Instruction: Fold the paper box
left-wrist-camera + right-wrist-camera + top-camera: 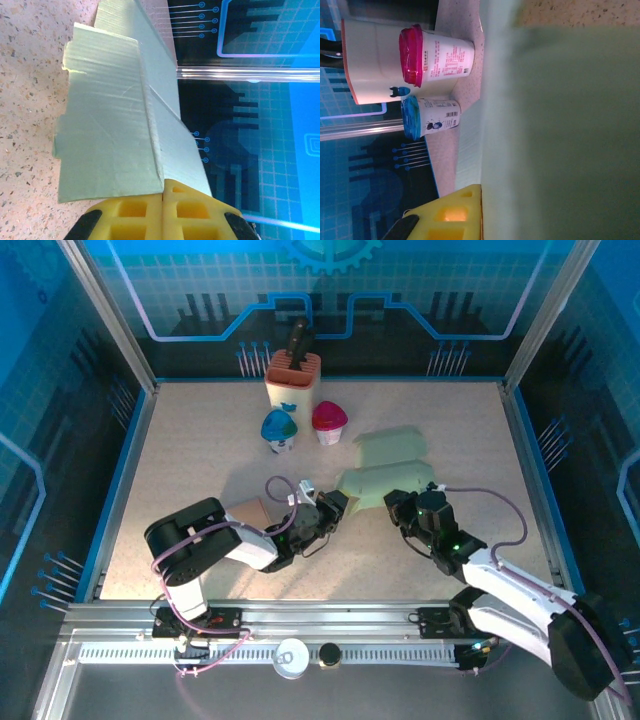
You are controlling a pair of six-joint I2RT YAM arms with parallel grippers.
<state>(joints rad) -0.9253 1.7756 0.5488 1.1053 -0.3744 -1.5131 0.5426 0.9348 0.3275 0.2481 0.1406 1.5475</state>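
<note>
A blue cup (279, 428), a pink cup (329, 420) and a tub (293, 380) stood behind the box (385, 480), apart from it. The box lay mid-surface (180, 460), pale green, flattened, creased along 1 fold. The left pincer (340, 503) clamped its left edge and the right pincer (401, 502) its near edge. Room lay open to the left.

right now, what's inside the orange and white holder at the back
A dark handle sticks up out of the holder; its lower end is hidden by the walls. Anything else inside is covered.
</note>
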